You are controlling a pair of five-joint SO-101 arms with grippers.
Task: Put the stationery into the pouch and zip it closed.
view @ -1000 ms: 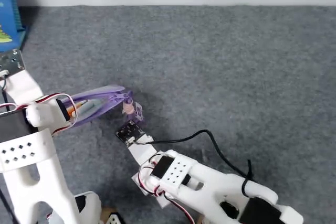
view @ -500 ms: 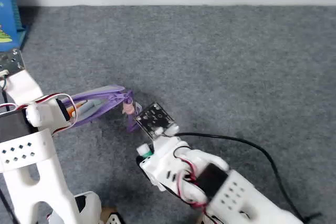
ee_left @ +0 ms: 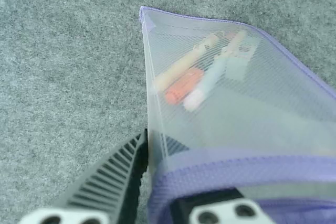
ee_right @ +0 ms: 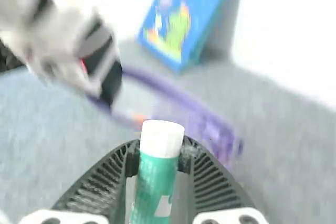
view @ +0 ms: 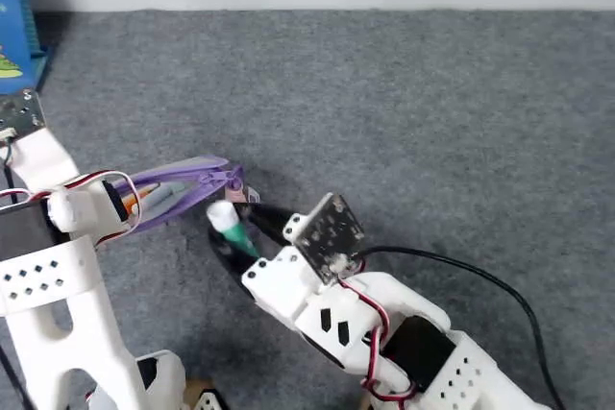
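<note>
In the high view, the grey desk point(view: 432, 112) carries the purple pouch point(view: 183, 187) at about 9 o'clock from its middle. The left arm point(view: 58, 266) stands at 8 o'clock. The left jaws are clamped on the pouch end that points to 8 o'clock, and the other end points to 3 o'clock, where a small pink zip pull point(view: 235, 196) hangs. The right arm point(view: 356, 319) comes in from 5 o'clock. The right jaws are clamped on a green glue stick point(view: 231, 228), whose white cap points to 11 o'clock. The cap is just beside the zip end of the pouch, at 7 o'clock from it; I cannot tell if they touch. A blue box point(view: 14, 31) leans at the 10 o'clock corner.

In the left wrist view, the pouch point(ee_left: 236, 114) is a clear mesh with a purple border. The left jaws grip it at the purple zip band, with one black ribbed finger point(ee_left: 118, 174) pressed against the mesh side. Inside the pouch lies stationery: a cream pen point(ee_left: 184, 66), an orange marker point(ee_left: 184, 85) and a pale blue pen point(ee_left: 210, 80), close together.

In the right wrist view, the glue stick point(ee_right: 155, 174) stands between the two black fingers, and both press on its body. Beyond its cap the pouch point(ee_right: 189, 111) shows as a purple strip, held by the left arm point(ee_right: 68, 40). The blue box point(ee_right: 184, 17) stands farther behind.
</note>
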